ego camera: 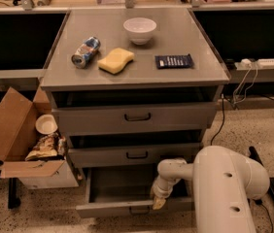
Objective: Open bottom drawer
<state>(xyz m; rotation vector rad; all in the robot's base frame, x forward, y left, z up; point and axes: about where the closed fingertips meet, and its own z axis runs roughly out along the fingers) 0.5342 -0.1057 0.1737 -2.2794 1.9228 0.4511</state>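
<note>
The grey cabinet (pixel 137 72) has three drawers. The bottom drawer (pixel 122 198) is pulled out, its inside showing bare, with its front rim and small dark handle (pixel 139 210) near the frame's bottom edge. My gripper (pixel 158 202) hangs from the white arm (pixel 224 188) at the drawer's front rim, just right of the handle. The top drawer (pixel 137 116) and middle drawer (pixel 136 155) are slightly pulled out.
On the cabinet top lie a white bowl (pixel 140 30), a crushed can (pixel 85 52), a yellow sponge (pixel 115 60) and a dark packet (pixel 174 61). An open cardboard box (pixel 15 135) with trash stands at the left. Cables hang at the right.
</note>
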